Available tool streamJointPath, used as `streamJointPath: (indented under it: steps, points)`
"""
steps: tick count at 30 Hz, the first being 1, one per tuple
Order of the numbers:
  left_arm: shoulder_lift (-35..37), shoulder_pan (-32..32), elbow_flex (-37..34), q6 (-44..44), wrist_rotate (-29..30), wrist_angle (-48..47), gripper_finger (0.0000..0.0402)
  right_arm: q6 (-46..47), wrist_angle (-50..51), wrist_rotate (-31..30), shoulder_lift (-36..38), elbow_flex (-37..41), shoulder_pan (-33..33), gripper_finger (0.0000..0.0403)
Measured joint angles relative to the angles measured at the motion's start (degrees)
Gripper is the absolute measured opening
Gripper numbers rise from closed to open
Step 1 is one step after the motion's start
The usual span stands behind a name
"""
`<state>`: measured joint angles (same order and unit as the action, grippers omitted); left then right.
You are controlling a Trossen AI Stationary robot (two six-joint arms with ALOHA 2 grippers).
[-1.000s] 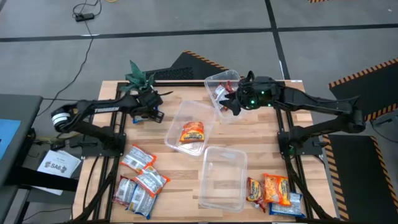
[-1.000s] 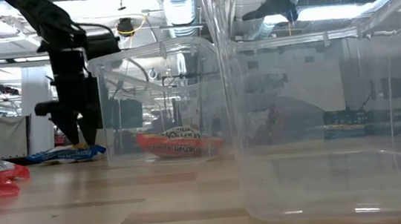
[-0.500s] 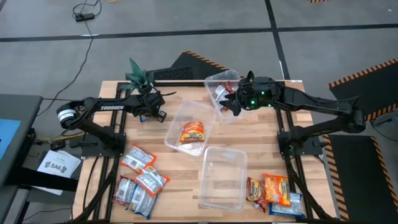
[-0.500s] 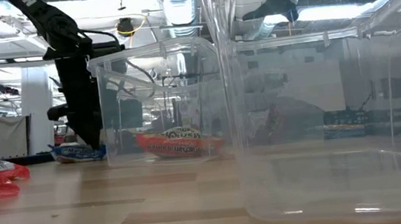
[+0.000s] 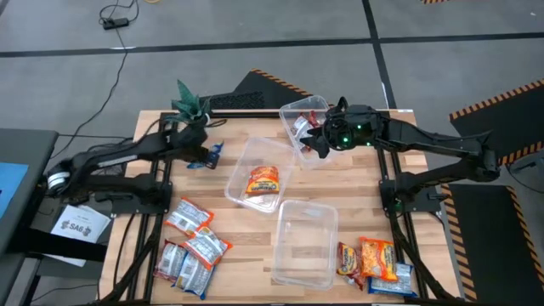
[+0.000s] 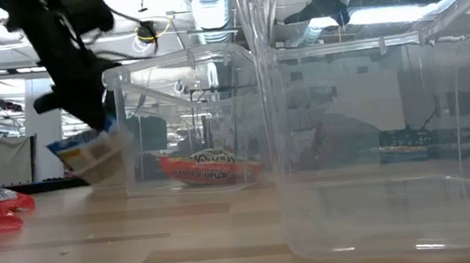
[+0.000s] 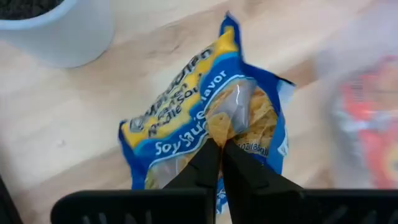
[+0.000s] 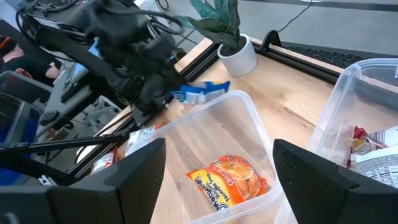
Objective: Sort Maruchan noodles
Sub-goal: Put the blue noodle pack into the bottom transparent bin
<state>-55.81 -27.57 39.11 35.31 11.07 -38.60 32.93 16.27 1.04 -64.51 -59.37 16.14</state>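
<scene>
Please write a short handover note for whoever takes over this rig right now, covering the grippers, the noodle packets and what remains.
Left gripper: shut on the blue-and-yellow plastic noodle packet, lifted off the wooden table near the small potted plant.
Right gripper: open, empty, over the far clear plastic tub, which holds red-and-silver packets.
Done: one orange packet lies in the middle clear tub. The near clear tub holds nothing.
Left: drop the held packet in a tub, then sort the near-left pile of red-and-silver packets and the near-right pile of orange and blue packets.
</scene>
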Motion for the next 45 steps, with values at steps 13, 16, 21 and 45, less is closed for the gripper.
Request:
streamJointPath:
  steps: [13, 16, 21, 45]
  points:
    - [7.24, 12.00, 17.73, 2.50, 3.83, -4.07, 0.0000, -0.34, -0.11, 0.07, 0.05, -0.01, 0.43, 0.0317]
    - [1.85, 16.57, 25.10, -0.46, 5.58, -4.05, 0.0000, -0.46, -0.29, 0.09, 0.68, 0.00, 1.20, 0.0317]
    - [-10.40, 23.13, 37.36, -5.00, 6.08, -3.65, 0.0000, -0.45, -0.72, 0.12, 0.94, 0.00, 2.78, 0.0317]
    - [-55.03, 37.54, 72.13, -12.20, -23.76, 2.57, 0.0000, 1.92, -1.84, 14.38, 14.91, 0.00, 6.87, 0.0317]
